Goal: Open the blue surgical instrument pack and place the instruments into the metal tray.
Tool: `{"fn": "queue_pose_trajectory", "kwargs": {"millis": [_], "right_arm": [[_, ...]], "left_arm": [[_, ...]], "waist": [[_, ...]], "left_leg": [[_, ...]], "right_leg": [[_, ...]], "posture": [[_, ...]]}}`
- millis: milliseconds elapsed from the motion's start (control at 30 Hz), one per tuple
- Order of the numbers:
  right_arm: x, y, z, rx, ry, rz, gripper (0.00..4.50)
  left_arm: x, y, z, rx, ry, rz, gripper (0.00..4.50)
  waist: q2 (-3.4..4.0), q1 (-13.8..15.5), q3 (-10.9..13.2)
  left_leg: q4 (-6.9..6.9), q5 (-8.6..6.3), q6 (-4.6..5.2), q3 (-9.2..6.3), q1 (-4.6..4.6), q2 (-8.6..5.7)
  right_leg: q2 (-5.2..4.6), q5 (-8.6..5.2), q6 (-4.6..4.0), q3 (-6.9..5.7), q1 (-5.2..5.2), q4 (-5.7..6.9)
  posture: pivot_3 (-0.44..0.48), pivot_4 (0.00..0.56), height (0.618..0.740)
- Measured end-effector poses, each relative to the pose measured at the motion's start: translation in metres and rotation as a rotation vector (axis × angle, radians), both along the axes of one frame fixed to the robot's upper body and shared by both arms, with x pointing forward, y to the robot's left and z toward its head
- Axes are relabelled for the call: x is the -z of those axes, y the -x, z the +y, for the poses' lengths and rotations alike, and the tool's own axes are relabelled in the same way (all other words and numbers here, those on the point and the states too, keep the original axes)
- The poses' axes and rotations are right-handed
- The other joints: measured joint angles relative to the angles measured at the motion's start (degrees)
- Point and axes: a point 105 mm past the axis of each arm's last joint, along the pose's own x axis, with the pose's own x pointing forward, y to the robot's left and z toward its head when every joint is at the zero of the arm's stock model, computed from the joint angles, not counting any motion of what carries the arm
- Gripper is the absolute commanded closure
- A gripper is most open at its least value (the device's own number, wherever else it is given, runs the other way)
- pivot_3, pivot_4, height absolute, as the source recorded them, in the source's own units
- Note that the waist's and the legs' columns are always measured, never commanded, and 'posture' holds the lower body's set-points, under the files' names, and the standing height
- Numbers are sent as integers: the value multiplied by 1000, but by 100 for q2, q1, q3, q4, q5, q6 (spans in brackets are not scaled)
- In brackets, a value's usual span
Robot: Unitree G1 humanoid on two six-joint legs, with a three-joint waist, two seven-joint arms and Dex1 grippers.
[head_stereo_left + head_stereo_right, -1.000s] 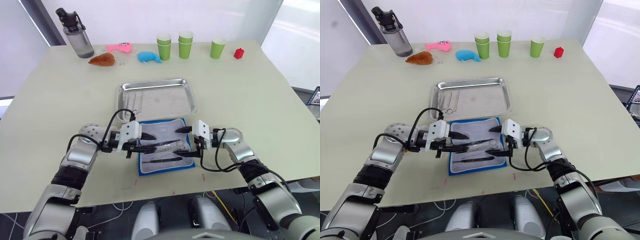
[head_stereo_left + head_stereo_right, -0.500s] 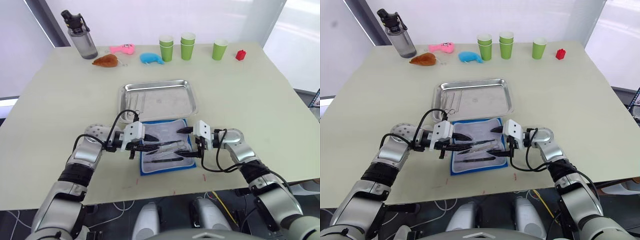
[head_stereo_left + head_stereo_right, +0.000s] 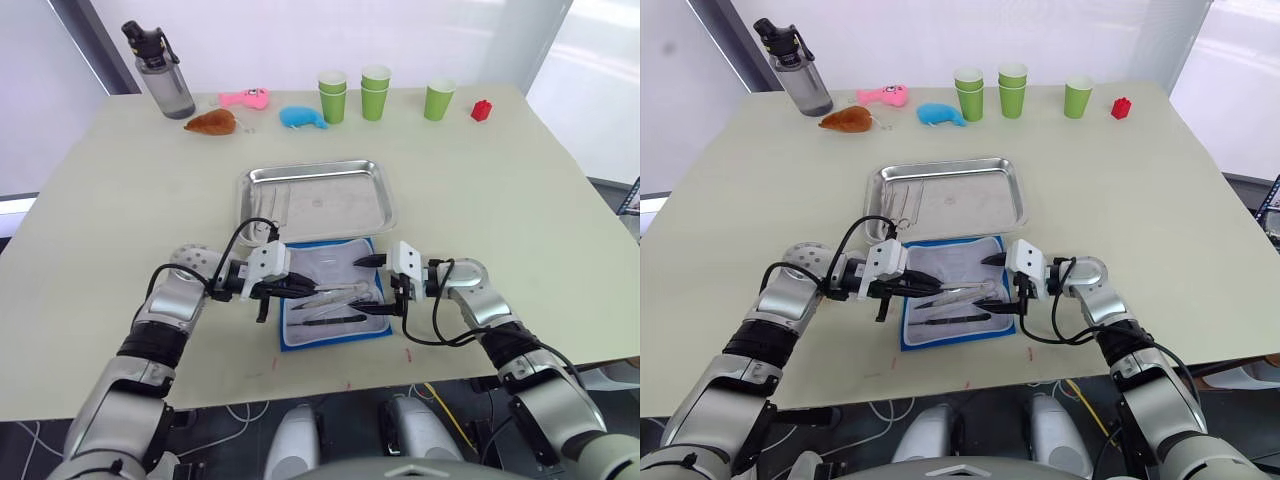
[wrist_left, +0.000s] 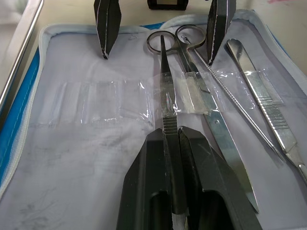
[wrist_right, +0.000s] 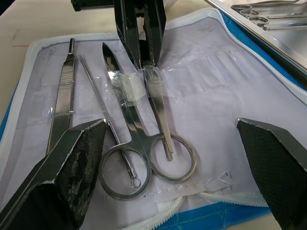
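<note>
Two grippers are poised over the opened blue surgical instrument pack (image 3: 333, 300), just in front of the metal tray (image 3: 316, 201): tweezers (image 4: 167, 105) are pinched by the left gripper (image 4: 172, 134), while the right gripper (image 5: 177, 136) is spread wide above the scissors (image 5: 139, 143).

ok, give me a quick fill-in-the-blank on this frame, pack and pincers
1. The pack lies ____ on the table, lining up.
2. The left pincer is shut on slim ____ in the pack.
3. The right pincer is ____, its fingers either side of the scissors.
4. Some instruments already lie in the ____ beyond the pack.

Missing words: open; tweezers; open; tray
</note>
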Motion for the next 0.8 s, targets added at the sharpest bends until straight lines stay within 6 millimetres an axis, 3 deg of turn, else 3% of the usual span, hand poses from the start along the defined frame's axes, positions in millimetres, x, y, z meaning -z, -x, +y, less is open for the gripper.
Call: {"fn": "queue_pose_trajectory", "kwargs": {"millis": [800], "right_arm": [[0,0,1,-2,-3,0,0]], "left_arm": [[-46,9,35,-50,-216,103,4304]], "waist": [[-1,-7,4]], "left_leg": [[0,0,0,0,-1,2]], "right_leg": [[7,-2,0,3,-3,-1]], "posture": [[0,150,734]]}}
